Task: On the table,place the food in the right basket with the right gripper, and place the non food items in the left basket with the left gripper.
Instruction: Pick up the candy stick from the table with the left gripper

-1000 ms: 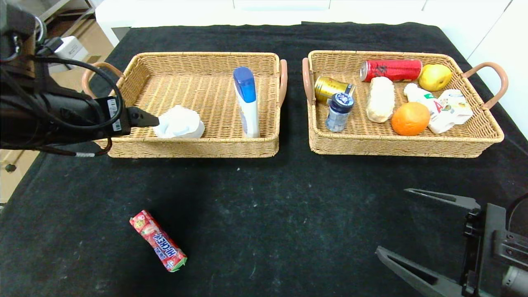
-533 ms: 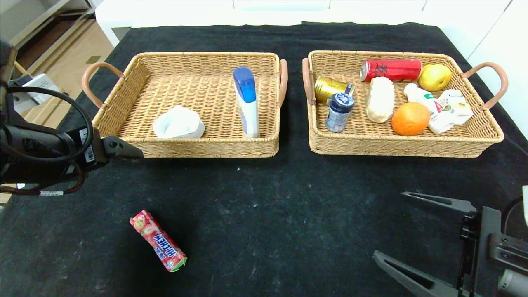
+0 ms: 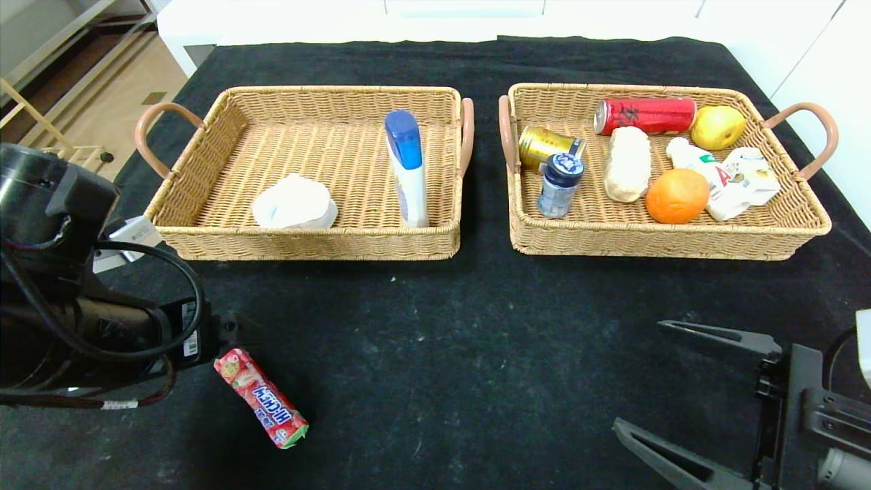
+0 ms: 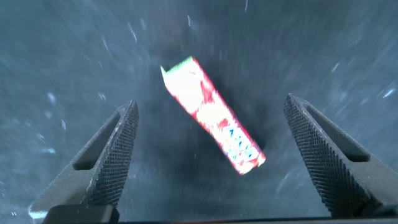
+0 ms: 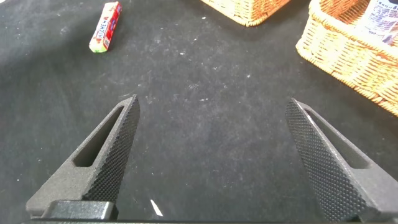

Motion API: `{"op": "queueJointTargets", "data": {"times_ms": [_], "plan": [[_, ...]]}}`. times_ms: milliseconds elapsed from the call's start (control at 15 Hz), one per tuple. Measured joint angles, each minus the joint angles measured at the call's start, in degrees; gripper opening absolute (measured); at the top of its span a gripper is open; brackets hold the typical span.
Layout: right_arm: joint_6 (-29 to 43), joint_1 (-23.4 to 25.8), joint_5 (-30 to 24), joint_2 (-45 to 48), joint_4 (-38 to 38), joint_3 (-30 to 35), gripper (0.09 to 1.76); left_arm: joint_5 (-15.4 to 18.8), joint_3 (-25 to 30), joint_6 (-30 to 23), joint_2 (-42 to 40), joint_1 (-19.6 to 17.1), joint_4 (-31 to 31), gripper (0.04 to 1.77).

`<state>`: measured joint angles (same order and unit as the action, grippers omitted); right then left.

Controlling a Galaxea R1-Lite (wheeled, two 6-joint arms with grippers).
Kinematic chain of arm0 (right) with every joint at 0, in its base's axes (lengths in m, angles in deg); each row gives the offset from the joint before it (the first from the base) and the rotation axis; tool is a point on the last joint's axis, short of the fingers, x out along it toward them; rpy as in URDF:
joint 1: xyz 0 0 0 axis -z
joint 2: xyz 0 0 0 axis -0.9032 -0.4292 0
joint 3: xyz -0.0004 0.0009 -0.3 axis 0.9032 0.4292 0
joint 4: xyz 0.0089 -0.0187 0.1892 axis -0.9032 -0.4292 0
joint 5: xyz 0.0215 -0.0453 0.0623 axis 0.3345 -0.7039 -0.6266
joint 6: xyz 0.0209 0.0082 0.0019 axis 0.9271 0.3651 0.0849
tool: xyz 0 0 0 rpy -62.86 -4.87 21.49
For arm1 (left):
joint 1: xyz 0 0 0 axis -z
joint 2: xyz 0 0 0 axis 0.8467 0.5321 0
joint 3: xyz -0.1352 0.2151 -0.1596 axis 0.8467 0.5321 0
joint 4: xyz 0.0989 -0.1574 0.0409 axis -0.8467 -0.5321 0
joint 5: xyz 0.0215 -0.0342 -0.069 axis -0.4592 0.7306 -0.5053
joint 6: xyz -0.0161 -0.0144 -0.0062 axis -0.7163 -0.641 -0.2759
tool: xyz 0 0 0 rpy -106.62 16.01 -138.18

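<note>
Overhead, wide-open empty left gripper (image 4: 211, 155) above candy pack (image 4: 213, 116) on black tablecloth (image 3: 476, 327).

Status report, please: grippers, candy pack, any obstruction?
Left gripper open above candy pack. Right gripper open, idle at near right. Nothing in the way.

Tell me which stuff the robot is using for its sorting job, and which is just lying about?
For the job:
candy
left basket
right basket
left gripper, open above the candy
right gripper, open, waiting near the table's right front

Just lying about:
Nothing on the table; everything else is already sorted into the baskets.
</note>
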<state>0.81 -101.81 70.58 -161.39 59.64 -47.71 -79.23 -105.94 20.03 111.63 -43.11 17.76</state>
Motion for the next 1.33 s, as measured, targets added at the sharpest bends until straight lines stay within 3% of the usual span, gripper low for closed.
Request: {"op": "queueJointTargets", "data": {"times_ms": [667, 1333], "plan": [[0.02, -0.04, 0.00, -0.52, 0.07, 0.11, 1.71, -0.24, 6.75, -2.72, 2.86, 3.94, 4.44, 1.71], [0.02, -0.09, 0.00, -0.27, 0.05, 0.33, 1.71, -0.28, 7.47, -2.78, 4.29, 4.28, 4.63, 1.72]]}}
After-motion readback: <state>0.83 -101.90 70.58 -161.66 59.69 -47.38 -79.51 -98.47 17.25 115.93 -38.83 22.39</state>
